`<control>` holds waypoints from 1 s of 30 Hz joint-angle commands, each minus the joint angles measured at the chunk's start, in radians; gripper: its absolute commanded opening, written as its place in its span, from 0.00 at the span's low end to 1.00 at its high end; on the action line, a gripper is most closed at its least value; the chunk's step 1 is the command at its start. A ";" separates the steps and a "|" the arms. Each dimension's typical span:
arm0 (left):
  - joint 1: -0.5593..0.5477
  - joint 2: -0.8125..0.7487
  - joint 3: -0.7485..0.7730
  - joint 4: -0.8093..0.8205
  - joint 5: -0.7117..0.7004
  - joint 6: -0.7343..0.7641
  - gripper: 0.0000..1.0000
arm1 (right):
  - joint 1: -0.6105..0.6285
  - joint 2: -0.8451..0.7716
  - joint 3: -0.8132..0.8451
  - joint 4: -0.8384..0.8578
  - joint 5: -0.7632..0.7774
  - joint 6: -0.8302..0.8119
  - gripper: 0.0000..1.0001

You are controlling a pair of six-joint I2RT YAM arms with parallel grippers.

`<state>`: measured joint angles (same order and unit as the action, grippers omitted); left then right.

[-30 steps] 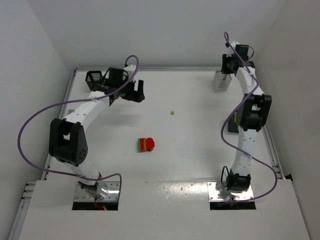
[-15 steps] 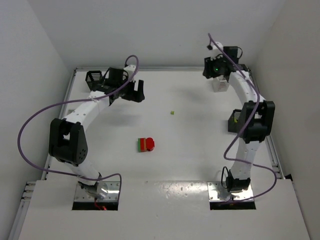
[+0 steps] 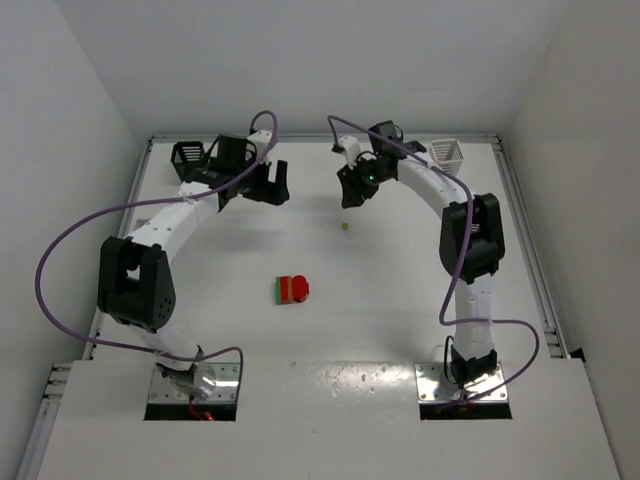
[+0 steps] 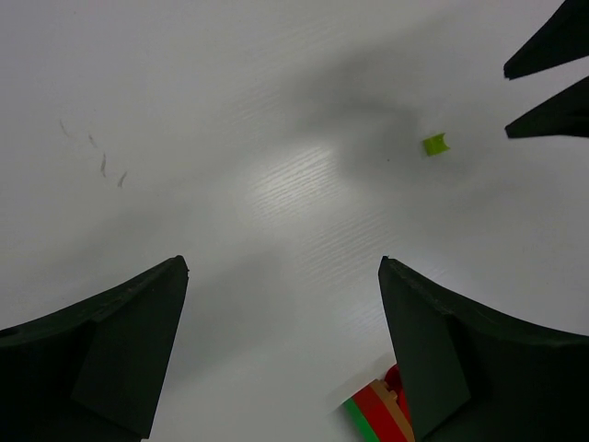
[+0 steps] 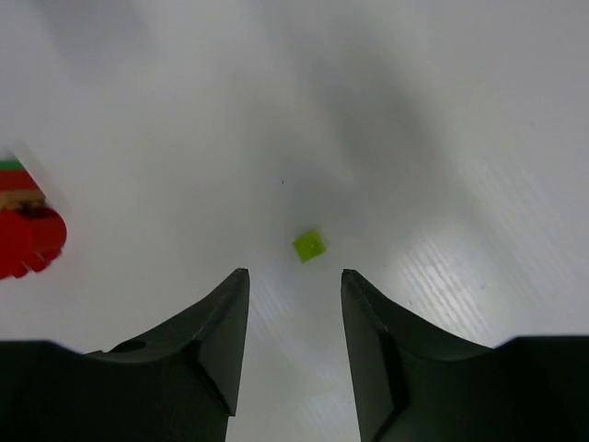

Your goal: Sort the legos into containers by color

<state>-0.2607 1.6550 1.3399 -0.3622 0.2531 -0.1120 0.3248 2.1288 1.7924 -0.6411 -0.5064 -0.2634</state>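
A tiny yellow-green lego (image 3: 345,225) lies on the white table near the middle. My right gripper (image 3: 351,193) hovers just behind it, open and empty. In the right wrist view the piece (image 5: 309,246) sits just past the tips of that gripper (image 5: 294,276). A red, tan and green lego stack (image 3: 292,289) lies nearer the arm bases, and its red end (image 5: 28,235) shows at the left edge of the right wrist view. My left gripper (image 3: 272,186) hangs open over bare table (image 4: 282,267), with the stack (image 4: 377,414) by its right finger. A black container (image 3: 190,157) stands back left, a white one (image 3: 448,153) back right.
The right gripper's dark fingers (image 4: 552,83) reach into the top right of the left wrist view, close to the small green piece (image 4: 434,145). White walls close in the table on three sides. A purple cable loops from each arm.
The right arm swung left from the white container at the back right to the tiny yellow-green piece, and its jaws opened. The left arm stayed put.
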 commanded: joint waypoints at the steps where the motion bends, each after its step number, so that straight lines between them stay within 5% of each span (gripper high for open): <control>1: 0.017 -0.027 0.041 0.008 -0.003 0.009 0.91 | 0.043 0.025 0.001 -0.068 -0.011 -0.131 0.46; 14: 0.152 -0.006 0.062 -0.012 0.176 -0.058 0.92 | 0.103 0.063 -0.083 -0.048 0.078 -0.258 0.48; 30: 0.170 0.003 0.053 -0.012 0.230 -0.068 0.93 | 0.112 0.091 -0.116 0.078 0.217 -0.229 0.48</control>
<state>-0.1020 1.6554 1.3731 -0.3809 0.4561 -0.1699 0.4339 2.2112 1.6703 -0.6041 -0.2920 -0.4896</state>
